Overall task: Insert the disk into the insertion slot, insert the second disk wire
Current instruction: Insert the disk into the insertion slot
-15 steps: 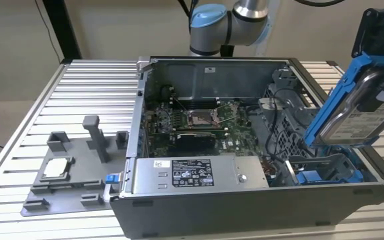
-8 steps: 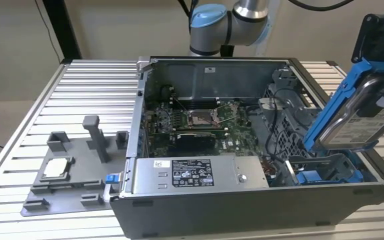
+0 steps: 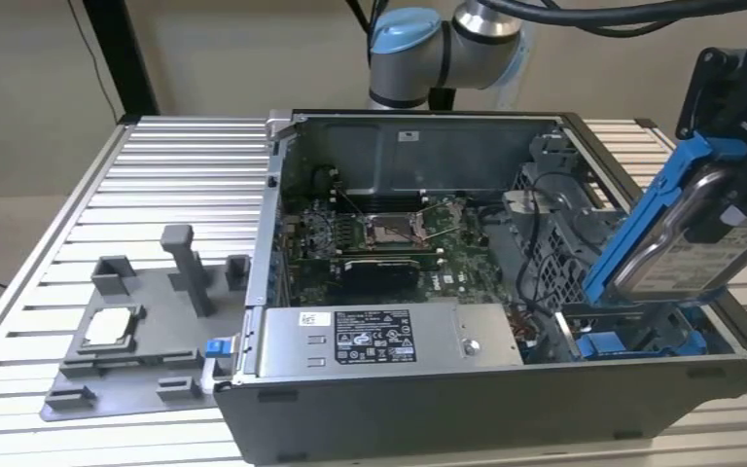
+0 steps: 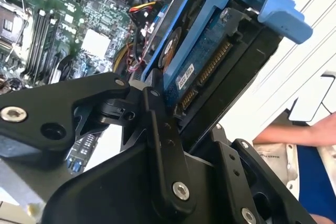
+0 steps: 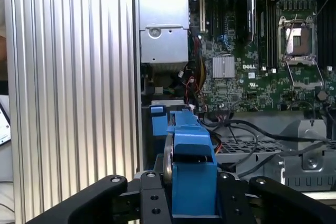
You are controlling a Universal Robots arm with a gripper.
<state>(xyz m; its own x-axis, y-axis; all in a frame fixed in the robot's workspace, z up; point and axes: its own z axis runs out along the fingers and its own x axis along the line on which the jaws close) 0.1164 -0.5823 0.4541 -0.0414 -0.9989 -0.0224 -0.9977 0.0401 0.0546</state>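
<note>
One ribbed metal table (image 3: 153, 185) carries everything, and its slats lie bare along the far edge and at the exterior view's left. On it lies one open computer case (image 3: 478, 409), its upper side uncovered. Just beside the case, to the exterior view's left, lies one grey tray (image 3: 127, 375) with one tall upright post and one square silver chip (image 3: 108, 329).

Inside the case there is one green circuit board (image 3: 373, 233) across the floor. One silver power box (image 3: 387, 336) lies against the near wall. One grey drive cage (image 3: 555, 263) stands at the exterior view's right, with black cables (image 5: 247, 135) looped over it.

One robot arm (image 3: 439, 49) rises behind the case. Its gripper (image 3: 737, 199) is pinched on the one disk (image 3: 665, 238), one black finger (image 5: 152, 200) pressed to each side of the blue frame.

The disk hangs steeply tilted over the cage. Its lower end is just above the blue fittings of the insertion slot (image 3: 640, 342), close to the case's right wall. I cannot tell if it touches them. There is little room between the disk, the cables and that wall.

In the second wrist view one person's forearm (image 4: 299, 132) shows beyond the table edge.
</note>
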